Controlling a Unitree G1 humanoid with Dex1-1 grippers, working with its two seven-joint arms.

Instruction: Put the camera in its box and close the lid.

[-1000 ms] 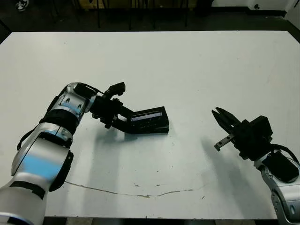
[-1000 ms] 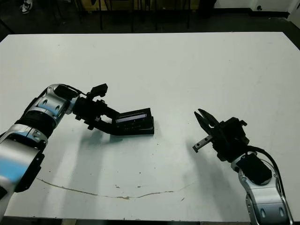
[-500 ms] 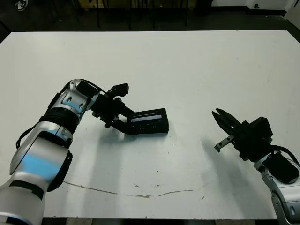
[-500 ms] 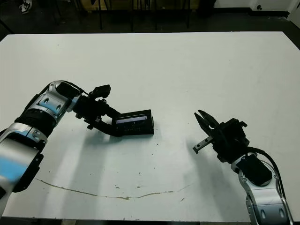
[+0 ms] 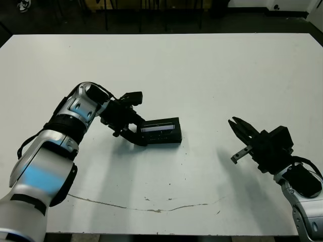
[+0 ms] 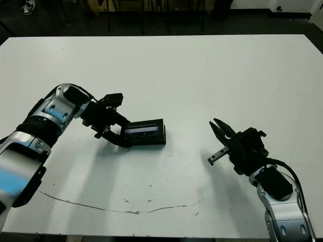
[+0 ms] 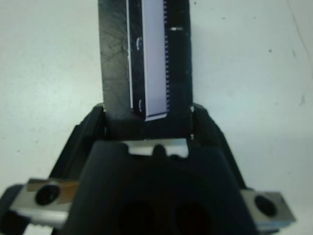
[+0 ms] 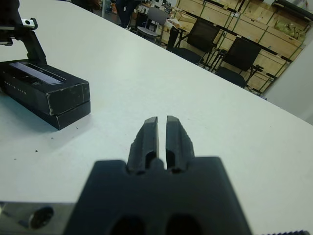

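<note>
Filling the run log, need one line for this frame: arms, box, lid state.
left gripper: at box end | box: on table, lid on | right gripper: apart from box, holding nothing

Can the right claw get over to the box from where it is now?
Probably yes. The right claw sits apart from the box, with only bare table between them. The left claw is at the box's far end, so the near end looks free.

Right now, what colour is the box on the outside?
Black; the box shows best in the right wrist view.
</note>
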